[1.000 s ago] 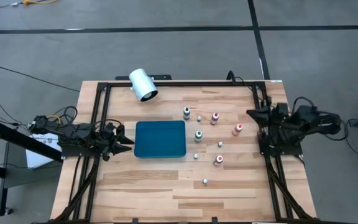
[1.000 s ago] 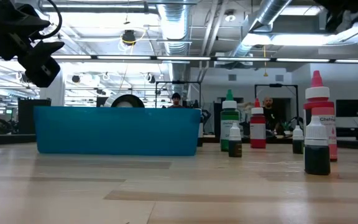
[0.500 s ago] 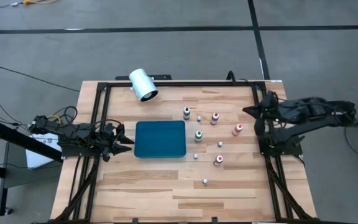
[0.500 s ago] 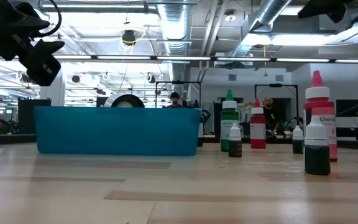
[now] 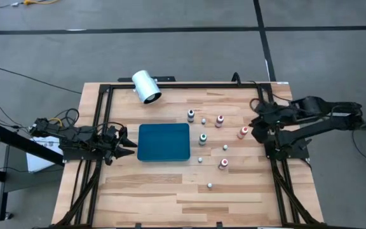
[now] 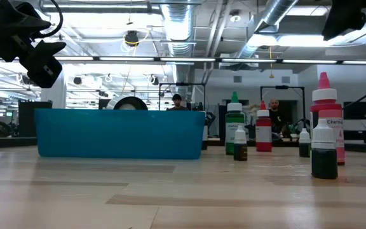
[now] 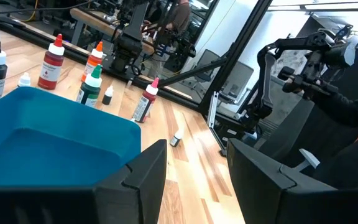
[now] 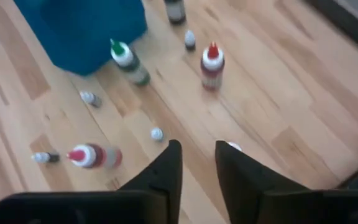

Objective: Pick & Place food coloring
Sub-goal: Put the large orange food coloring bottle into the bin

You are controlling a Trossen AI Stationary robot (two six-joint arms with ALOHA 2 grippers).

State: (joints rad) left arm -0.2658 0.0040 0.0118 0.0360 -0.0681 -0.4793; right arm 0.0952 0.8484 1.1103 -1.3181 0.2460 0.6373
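The food coloring bottles stand upright on their bases on the right half of the wooden table: a dark-topped one (image 5: 190, 115), a red one (image 5: 220, 120), an orange-red one (image 5: 243, 132), a green one (image 5: 203, 138) and a pink one (image 5: 223, 163). Tiny whitish bottles (image 5: 210, 186) stand among them. My right gripper (image 5: 257, 124) hovers open just right of the orange-red bottle. Its wrist view (image 8: 197, 169) looks down on the green (image 8: 129, 62) and red (image 8: 211, 65) bottles. My left gripper (image 5: 129, 145) waits open at the teal tray's left side (image 7: 197, 177).
A teal tray (image 5: 164, 142) lies flat at the table's middle, left of the bottles. A white cylinder (image 5: 146, 86) lies on its side at the far edge. Black frame rails (image 5: 269, 114) run along both table sides. People show in the room behind (image 6: 176, 100).
My right arm has unfolded from its place at the table's right edge. Its gripper has tipped downward, sunk lower over the table and come toward the orange-red bottle, moving a little toward the near edge. The bottles, the tray and my left arm have stayed put.
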